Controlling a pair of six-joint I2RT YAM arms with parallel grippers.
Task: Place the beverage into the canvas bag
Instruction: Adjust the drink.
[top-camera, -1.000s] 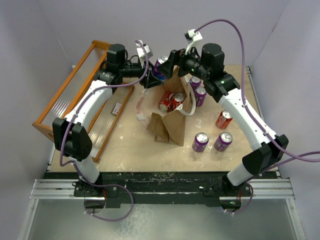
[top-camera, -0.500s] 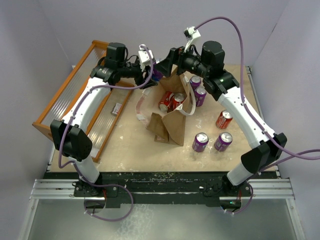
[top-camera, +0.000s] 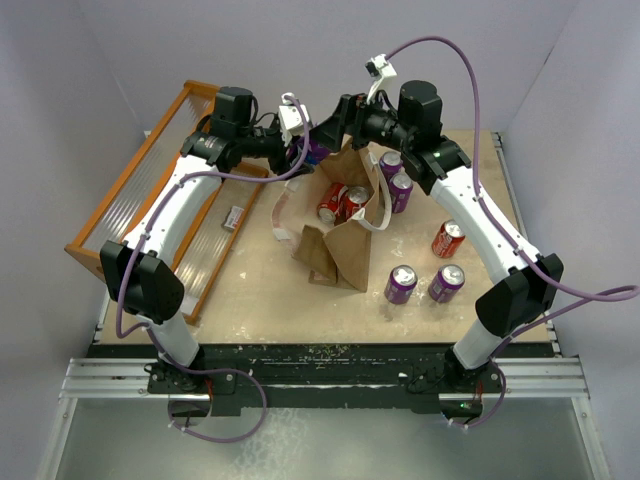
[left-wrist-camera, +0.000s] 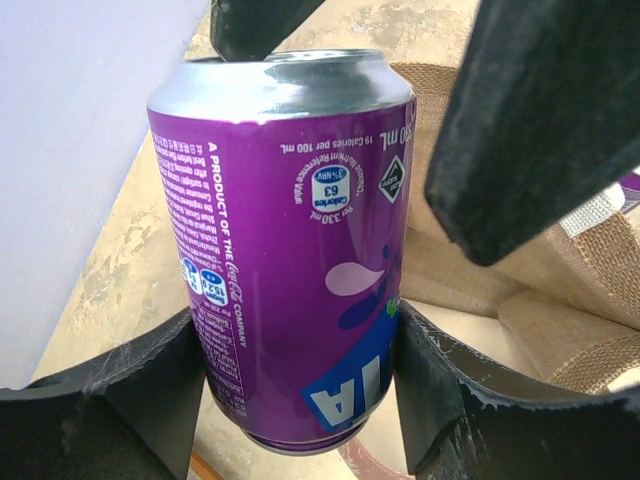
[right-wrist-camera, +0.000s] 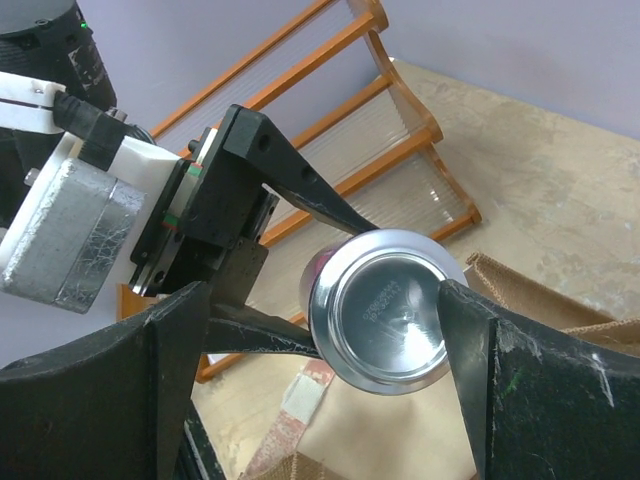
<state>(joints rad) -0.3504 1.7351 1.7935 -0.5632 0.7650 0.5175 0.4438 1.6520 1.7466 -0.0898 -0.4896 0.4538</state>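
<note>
A purple beverage can (left-wrist-camera: 290, 250) hangs in the air, with my left gripper (left-wrist-camera: 297, 385) shut on its sides near the bottom. In the top view this can (top-camera: 313, 150) sits just behind the canvas bag (top-camera: 345, 235), a tan bag with white handles that stands open with two red cans (top-camera: 340, 201) inside. My right gripper (right-wrist-camera: 322, 300) is open, its fingers straddling the can's silver end (right-wrist-camera: 385, 310). The right finger (right-wrist-camera: 470, 340) sits at the rim and the left finger (right-wrist-camera: 175, 360) is well clear.
An orange slatted rack (top-camera: 130, 200) lies along the left side. Two purple cans (top-camera: 395, 178) stand right of the bag. A red can (top-camera: 447, 240) and two more purple cans (top-camera: 400, 283) are in front right. A small card (top-camera: 233, 217) lies by the rack.
The right gripper has barely moved and is still open around the end of the can. The left gripper has turned slightly with the can still in it.
</note>
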